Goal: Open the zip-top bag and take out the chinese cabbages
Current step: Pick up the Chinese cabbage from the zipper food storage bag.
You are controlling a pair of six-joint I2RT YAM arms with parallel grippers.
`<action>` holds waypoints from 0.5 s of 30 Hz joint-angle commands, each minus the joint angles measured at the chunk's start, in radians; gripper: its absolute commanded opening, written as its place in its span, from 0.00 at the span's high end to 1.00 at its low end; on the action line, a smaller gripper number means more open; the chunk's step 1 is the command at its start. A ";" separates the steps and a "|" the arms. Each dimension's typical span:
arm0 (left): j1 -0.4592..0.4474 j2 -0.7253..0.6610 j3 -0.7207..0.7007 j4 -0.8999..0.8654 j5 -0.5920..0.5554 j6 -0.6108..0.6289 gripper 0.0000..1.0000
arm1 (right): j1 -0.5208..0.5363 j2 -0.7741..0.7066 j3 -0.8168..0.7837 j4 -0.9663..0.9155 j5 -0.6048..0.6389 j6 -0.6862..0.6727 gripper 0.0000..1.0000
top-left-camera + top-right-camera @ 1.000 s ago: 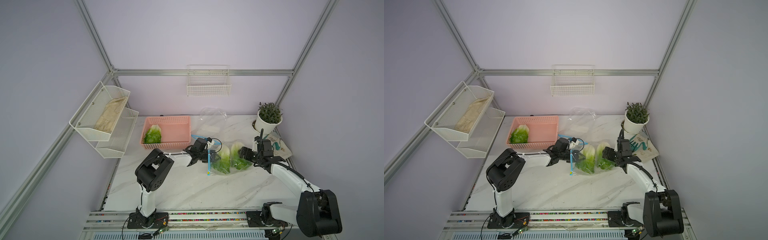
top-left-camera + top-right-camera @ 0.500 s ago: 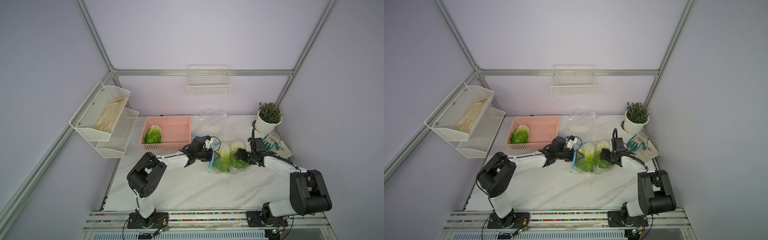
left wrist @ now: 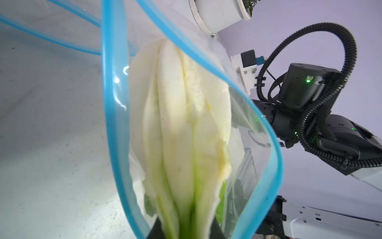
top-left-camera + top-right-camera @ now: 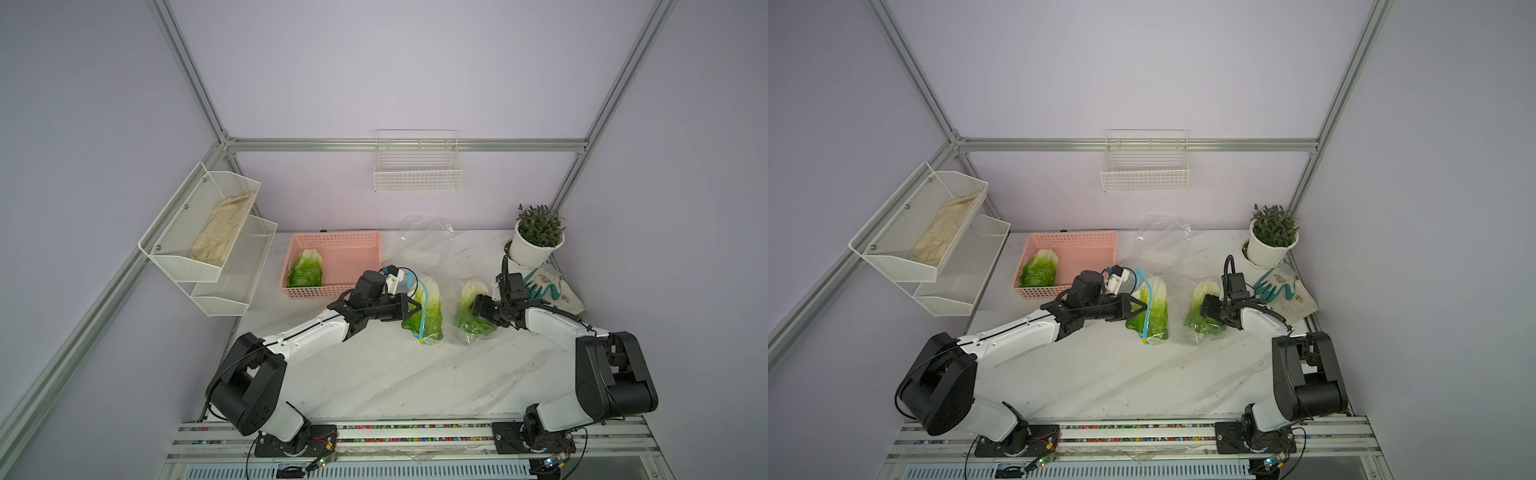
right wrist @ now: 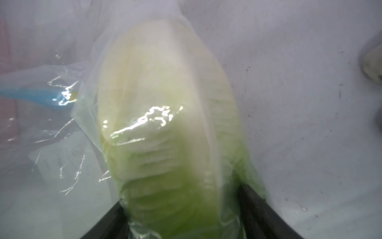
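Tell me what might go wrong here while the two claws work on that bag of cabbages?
1. The left gripper is shut on the first cabbage, whose head sits inside the blue zip rim of the bag; pulling could drag the whole bag along.
2. The right gripper straddles the second cabbage through the plastic; if it slips, nothing anchors the bag.

We see the zip-top bag (image 3: 112,124) as clear, glossy, crinkled plastic film; the bench (image 4: 395,374) as smooth, white-marbled and faintly scuffed; the basket (image 4: 332,293) as matt pink perforated plastic.
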 commanded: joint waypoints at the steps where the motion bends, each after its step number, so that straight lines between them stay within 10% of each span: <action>1: 0.034 -0.128 -0.023 -0.119 -0.042 0.096 0.85 | -0.012 0.045 -0.004 -0.041 0.038 0.016 0.23; 15: 0.140 -0.356 0.051 -0.492 -0.345 0.262 0.84 | -0.012 0.050 -0.004 -0.009 0.011 0.005 0.23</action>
